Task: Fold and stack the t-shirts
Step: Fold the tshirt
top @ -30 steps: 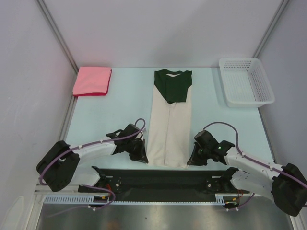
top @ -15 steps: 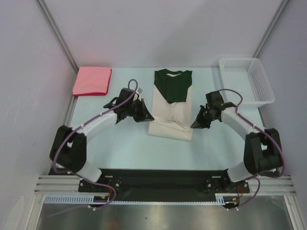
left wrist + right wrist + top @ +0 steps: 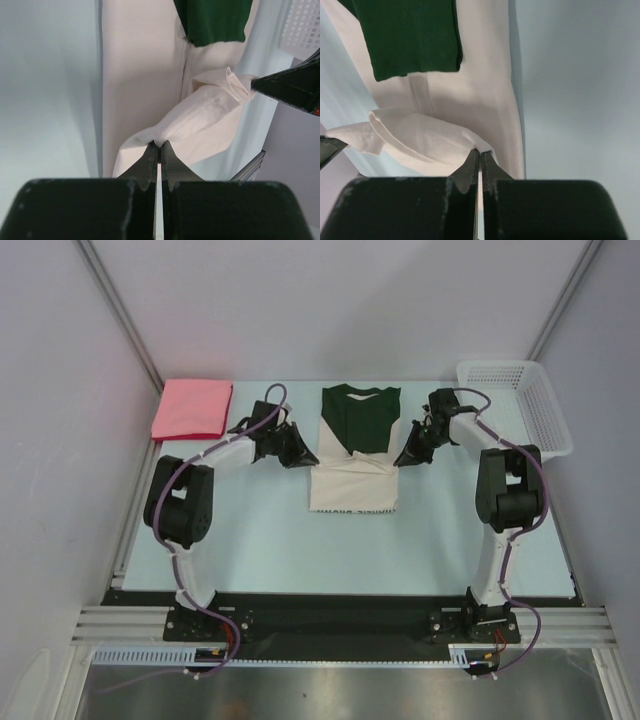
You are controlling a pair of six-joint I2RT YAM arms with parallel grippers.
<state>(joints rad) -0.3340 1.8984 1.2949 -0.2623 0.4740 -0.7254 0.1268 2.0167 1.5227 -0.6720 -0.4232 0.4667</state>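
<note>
The cream-and-dark-green t-shirt (image 3: 353,475) lies lengthwise at the middle of the light blue surface (image 3: 260,530), its green collar end toward the far wall. Its cream lower part is doubled back over itself, so the hem edge sits across the shirt just below the green section.

The left gripper (image 3: 306,460) is at the shirt's left edge. In the left wrist view its fingers are pressed almost together on a pinch of cream hem (image 3: 160,147), with only a thin seam of cloth between them. The right gripper (image 3: 401,461) mirrors it at the right edge, and the right wrist view shows it likewise nearly closed on the opposite hem corner (image 3: 480,155). Between the two pinches the cream fabric (image 3: 200,120) hangs in a loose, sagging roll above the flat layer (image 3: 485,100).

A line of dark print runs along the near fold in the top view, too small to read. The underside of the raised fold is hidden.

The pink-red t-shirt (image 3: 192,408), folded square, lies at the far left corner, well apart from the other shirt. A white mesh basket (image 3: 510,365) stands at the far right, and the right arm crosses its left side.
</note>
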